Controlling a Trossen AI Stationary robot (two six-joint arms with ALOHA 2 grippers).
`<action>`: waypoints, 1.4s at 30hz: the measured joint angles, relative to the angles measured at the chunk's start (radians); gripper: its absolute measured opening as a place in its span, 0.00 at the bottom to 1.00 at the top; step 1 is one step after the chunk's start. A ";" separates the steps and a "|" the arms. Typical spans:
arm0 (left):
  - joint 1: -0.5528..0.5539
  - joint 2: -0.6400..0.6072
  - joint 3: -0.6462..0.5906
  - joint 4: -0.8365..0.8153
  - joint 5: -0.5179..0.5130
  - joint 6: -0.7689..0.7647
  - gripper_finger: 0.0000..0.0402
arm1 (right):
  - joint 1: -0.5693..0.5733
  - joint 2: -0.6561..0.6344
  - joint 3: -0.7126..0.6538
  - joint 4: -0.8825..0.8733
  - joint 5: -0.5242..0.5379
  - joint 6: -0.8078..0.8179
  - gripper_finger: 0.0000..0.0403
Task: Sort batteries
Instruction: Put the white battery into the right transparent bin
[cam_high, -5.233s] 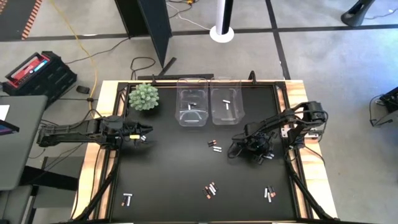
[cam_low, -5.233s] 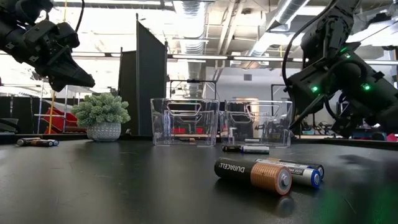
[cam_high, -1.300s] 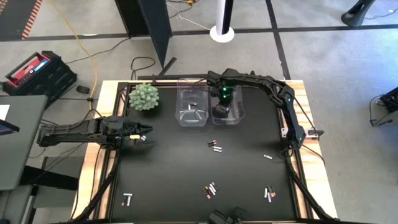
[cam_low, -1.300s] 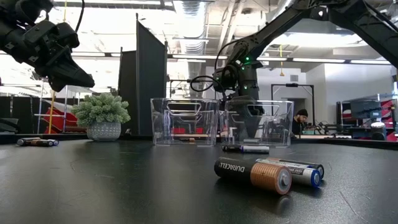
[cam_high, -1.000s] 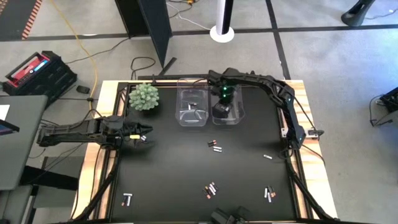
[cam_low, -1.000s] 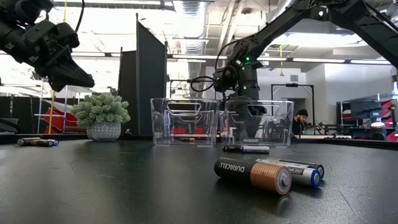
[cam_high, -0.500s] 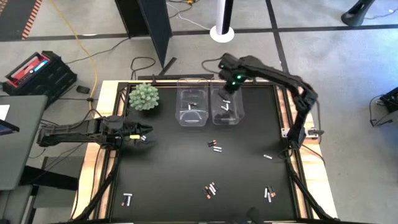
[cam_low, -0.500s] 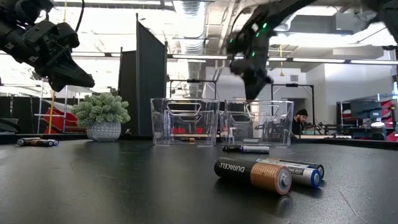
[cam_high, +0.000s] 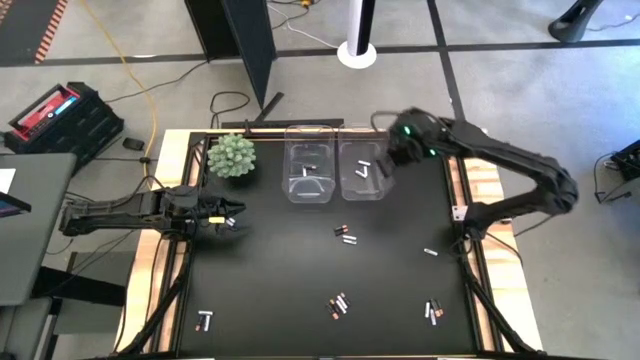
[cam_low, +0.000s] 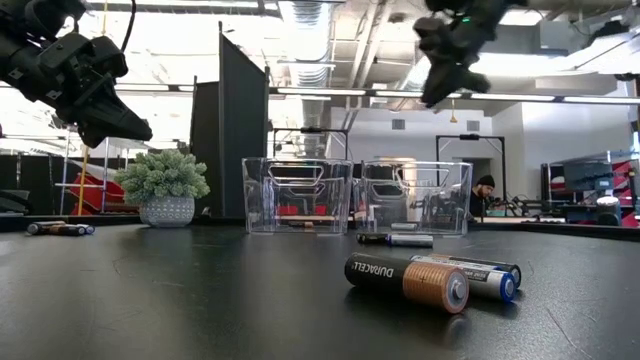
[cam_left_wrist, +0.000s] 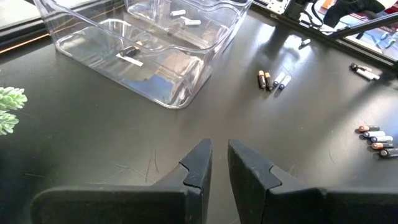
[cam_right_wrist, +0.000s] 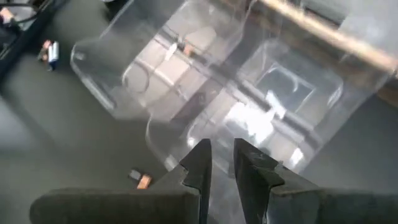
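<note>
Now my right end effector (cam_high: 384, 166) hangs nearly closed and empty beside the bins (cam_high: 336, 162) at the bench's (cam_high: 280, 280) far edge; my left end effector (cam_high: 236, 212), also nearly closed, waits near the left edge. Batteries (cam_high: 345, 235) lie mid-bench, more along the near edge.

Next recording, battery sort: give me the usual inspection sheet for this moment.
Surface: black table, bare between battery groups.
Job's things: loose batteries in small groups on the table; a few already lie in the two clear bins.
Clutter: small potted plant at the far left corner.
Grippers: right gripper raised beside the right bin, fingers nearly closed, nothing held; left gripper waits over the table's left side, nearly closed, empty.
Cables: yellow cable on the floor.
Surroundings: dark partition panel; a person far behind.
</note>
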 joint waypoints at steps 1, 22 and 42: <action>0.000 0.000 0.000 0.000 0.000 0.000 0.12 | 0.015 -0.031 -0.037 -0.001 0.000 0.029 0.21; 0.000 0.000 0.000 0.000 0.000 0.011 0.12 | 0.280 -0.312 -0.413 -0.163 0.000 0.559 0.22; 0.000 0.000 0.000 -0.001 -0.003 0.022 0.12 | 0.445 0.038 -0.416 -0.360 -0.174 0.425 0.46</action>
